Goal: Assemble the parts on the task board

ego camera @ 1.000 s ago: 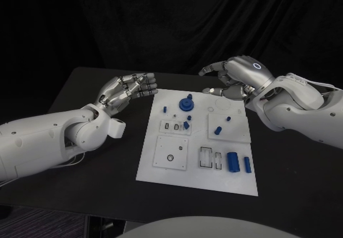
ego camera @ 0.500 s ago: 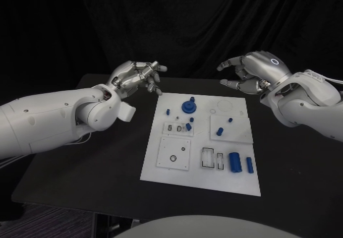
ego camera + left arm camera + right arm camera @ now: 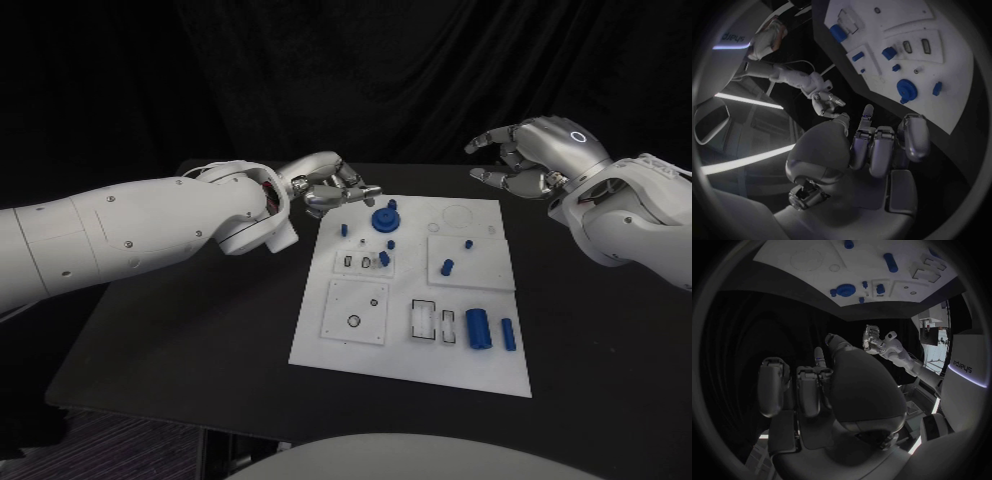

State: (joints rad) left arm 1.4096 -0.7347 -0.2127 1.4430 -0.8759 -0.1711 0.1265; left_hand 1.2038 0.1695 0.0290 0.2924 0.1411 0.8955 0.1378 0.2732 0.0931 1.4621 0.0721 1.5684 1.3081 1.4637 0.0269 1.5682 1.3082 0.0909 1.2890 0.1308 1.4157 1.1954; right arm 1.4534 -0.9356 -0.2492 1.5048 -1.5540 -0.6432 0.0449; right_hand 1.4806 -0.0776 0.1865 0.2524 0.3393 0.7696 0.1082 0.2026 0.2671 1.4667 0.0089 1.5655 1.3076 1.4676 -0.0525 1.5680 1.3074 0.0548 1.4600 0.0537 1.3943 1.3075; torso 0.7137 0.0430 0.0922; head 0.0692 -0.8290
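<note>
Both hands empty, fingers loosely apart, left hovering over the board's far-left area, right off its far-right corner.
White board (image 3: 343,345) flat mid-table, long axis running away from robot. Blue parts look light, rigid, smooth plastic: round knob (image 3: 385,218) upright at far end, pinch its rim; two cylinders (image 3: 477,327) lying lengthwise near right edge, pinch mid-body. Left hand (image 3: 332,186) close to knob, right hand (image 3: 531,152) off far-right corner.

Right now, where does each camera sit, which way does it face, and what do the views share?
Head view: on the robot's head, looking down at the task board; both arms, left hand and right hand show.
Left wrist view: behind the left hand, facing the board; the right hand shows beyond.
Right wrist view: behind the right hand, facing the board.
Shared: all three show the board's round blue part.
</note>
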